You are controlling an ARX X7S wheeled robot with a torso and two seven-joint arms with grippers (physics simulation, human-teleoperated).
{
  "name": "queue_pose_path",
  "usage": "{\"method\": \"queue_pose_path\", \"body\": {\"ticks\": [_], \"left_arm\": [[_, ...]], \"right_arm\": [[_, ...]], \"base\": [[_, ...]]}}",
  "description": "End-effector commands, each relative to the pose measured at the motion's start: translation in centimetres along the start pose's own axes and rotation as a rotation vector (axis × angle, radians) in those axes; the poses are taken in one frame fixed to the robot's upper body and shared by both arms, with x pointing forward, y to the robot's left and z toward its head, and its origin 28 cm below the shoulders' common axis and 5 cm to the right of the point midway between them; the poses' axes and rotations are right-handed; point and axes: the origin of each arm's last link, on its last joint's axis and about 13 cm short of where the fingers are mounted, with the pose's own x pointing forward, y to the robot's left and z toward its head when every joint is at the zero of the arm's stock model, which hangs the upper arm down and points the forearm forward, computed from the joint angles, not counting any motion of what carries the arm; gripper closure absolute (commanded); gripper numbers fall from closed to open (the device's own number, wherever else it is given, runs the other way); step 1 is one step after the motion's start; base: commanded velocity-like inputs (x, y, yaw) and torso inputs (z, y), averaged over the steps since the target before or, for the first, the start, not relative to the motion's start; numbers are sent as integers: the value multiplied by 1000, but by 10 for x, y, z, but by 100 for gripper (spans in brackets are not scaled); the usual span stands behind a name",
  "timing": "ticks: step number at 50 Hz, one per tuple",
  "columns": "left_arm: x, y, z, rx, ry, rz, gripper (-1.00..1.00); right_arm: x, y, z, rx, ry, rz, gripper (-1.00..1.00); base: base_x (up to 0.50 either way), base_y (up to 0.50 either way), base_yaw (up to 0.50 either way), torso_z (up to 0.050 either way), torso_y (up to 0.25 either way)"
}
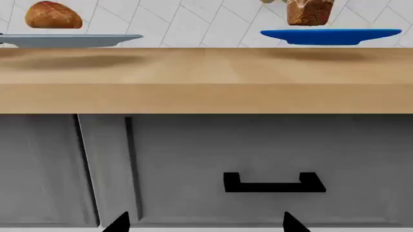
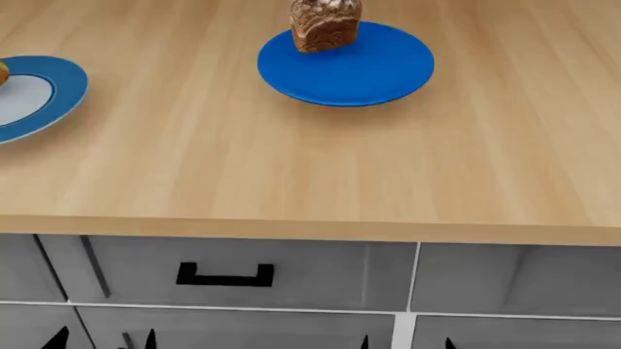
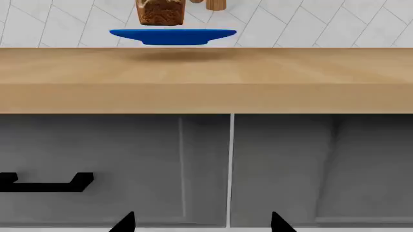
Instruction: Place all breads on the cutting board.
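A dark brown crusty loaf [image 2: 325,24] stands on a solid blue plate [image 2: 369,76] on the countertop; it also shows in the left wrist view [image 1: 310,12] and the right wrist view [image 3: 160,12]. A golden-brown bun [image 1: 53,15] lies on a blue-rimmed plate [image 2: 39,94] at the left; in the head view only its edge shows. The cutting board is out of view. My left gripper [image 1: 203,223] and right gripper [image 3: 201,222] are open and empty, low in front of the grey drawers, below the counter edge. Both show at the head view's bottom: the left gripper [image 2: 102,339] and the right gripper [image 2: 406,342].
The pale wood countertop [image 2: 291,167] ends in a front edge above grey drawer fronts [image 2: 321,273] with a black handle [image 2: 225,276]. A white tiled wall [image 3: 310,24] rises behind the counter. A small wooden object [image 3: 215,4] stands behind the loaf.
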Motion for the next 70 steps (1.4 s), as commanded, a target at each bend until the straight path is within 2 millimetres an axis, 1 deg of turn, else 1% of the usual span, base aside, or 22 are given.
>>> {"method": "queue_pose_path", "body": {"ticks": [1,13,14,15,17,18,20,22,24,25,26,30,31,42,46,52,53,57,62,66,68,70], "left_arm": [[0,0,0,0,0,0,-100],[1,-2,0,-24,25,-4,-100],[1,-1,-7,-30,27,-4,-100],[3,-1,-1,10,25,17,-100],[5,-1,0,-78,76,-5,-100],[5,0,1,-37,75,21,-100],[6,1,-11,-56,69,44,-100],[8,3,10,-147,118,17,-100],[8,3,29,-108,98,16,-100],[7,3,25,-104,89,15,-100],[8,3,41,-81,70,0,-100],[12,5,79,-14,36,36,-100],[14,6,86,40,12,65,-100],[23,9,163,7,-3,-93,-100],[20,10,188,21,-5,-138,-100],[25,17,225,35,-19,-106,-100],[27,18,213,26,-34,-81,-100],[25,18,221,-21,-53,-116,-100],[23,14,212,72,-63,-120,-100],[24,14,210,53,-75,-127,-100],[20,14,217,40,-93,-142,-100],[20,14,211,54,-85,-146,-100]], "right_arm": [[0,0,0,0,0,0,-100],[1,1,-1,-1,21,-27,-100],[1,2,0,6,26,-31,-100],[1,2,0,2,27,-31,-100],[2,2,2,57,65,-10,-100],[3,1,4,47,66,-29,-100],[3,1,9,54,64,-13,-100],[5,-1,19,51,73,-7,-100],[6,-2,31,41,56,-24,-100],[8,-4,39,29,43,-30,-100],[9,-4,46,20,27,-32,-100],[15,-3,78,-81,-38,-4,-100],[16,-3,82,-72,-35,-11,-100],[24,-7,170,-25,-90,88,-100],[28,-11,193,-6,-70,89,-100],[36,-9,211,7,-43,113,-100],[37,-8,215,6,-44,116,-100],[37,-8,227,54,-41,140,-100],[39,-7,222,11,-48,133,-100],[42,-8,220,17,-41,131,-100],[41,-7,220,19,-42,137,-100],[39,-7,220,16,-45,136,-100]], "base": [[0,0,0,0,0],[0,0,0,0,0],[0,0,0,0,0],[0,0,0,0,0],[0,0,0,0,0],[0,0,0,0,0],[0,0,0,0,0],[0,0,0,0,0],[0,0,0,0,0],[0,0,0,0,0],[0,0,0,0,0],[0,0,0,0,0],[0,0,0,0,0],[0,0,0,0,0],[0,0,0,0,0],[0,0,0,0,0],[0,0,0,0,0],[0,0,0,0,0],[0,0,0,0,0],[0,0,0,0,0],[0,0,0,33,0],[0,0,0,48,0]]}}
